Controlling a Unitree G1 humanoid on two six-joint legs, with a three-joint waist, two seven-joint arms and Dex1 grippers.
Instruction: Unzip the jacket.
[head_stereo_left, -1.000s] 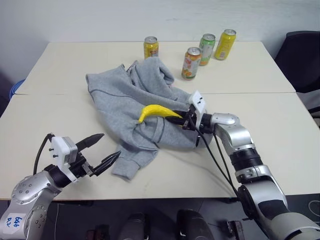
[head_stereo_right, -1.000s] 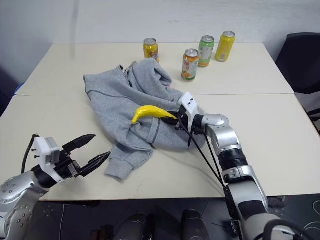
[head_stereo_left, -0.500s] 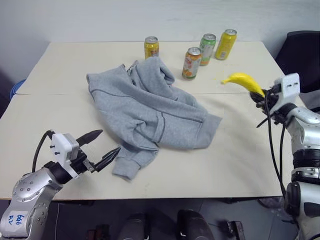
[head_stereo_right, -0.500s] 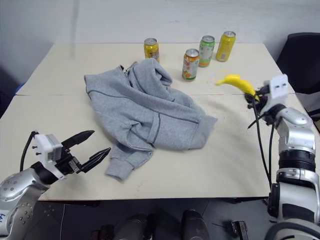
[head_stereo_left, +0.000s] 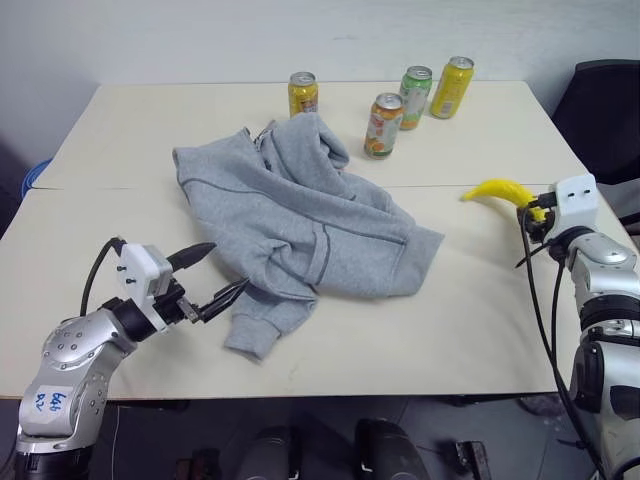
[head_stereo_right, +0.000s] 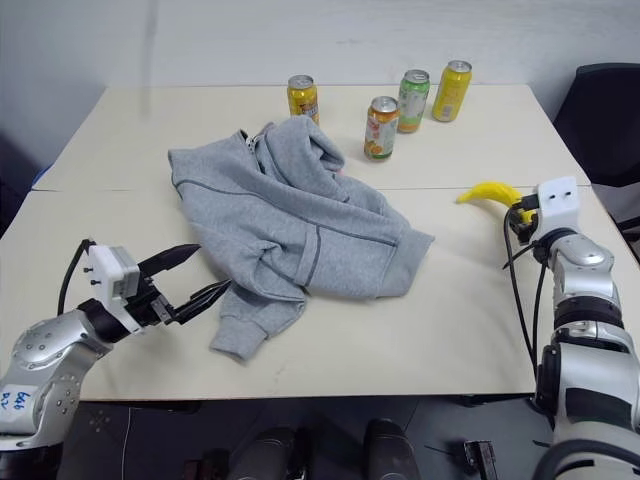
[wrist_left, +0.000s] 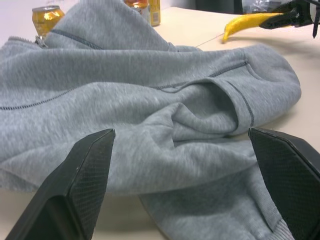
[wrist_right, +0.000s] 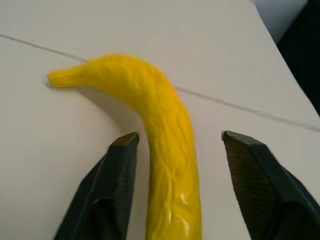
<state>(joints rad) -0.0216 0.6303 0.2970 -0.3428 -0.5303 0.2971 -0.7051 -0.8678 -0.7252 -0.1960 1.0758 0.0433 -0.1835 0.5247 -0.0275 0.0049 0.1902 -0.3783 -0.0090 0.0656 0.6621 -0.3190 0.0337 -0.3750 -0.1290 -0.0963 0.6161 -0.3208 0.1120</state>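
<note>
**Banana moved off the jacket, zip not yet touched**

At 8 o'clock on the bench (head_stereo_left: 100, 120) the left tool (head_stereo_left: 218, 278) stands spread wide with nothing between its fingers, pointing at the near hem and has crept a little closer to the cloth over the last second. The jacket (head_stereo_left: 290, 215) lies crumpled at the centre of the bench, collar toward 11 o'clock, a cuffed sleeve trailing toward 7 o'clock; it seems to be closed, though the zip line is hard to follow in the folds. A second ago the banana (head_stereo_left: 495, 189) lay on top of it in the right tool's grip; now it rests on the bare bench at 3 o'clock, well clear of the cloth. The right tool (wrist_right: 177, 145) has just let go: its fingers stand apart on either side of the fruit, not gripping it. That clears the jacket, so unzipping can start.

Four drink cans (head_stereo_left: 384, 126) stand upright at 12 to 1 o'clock; contents cannot be told
</note>
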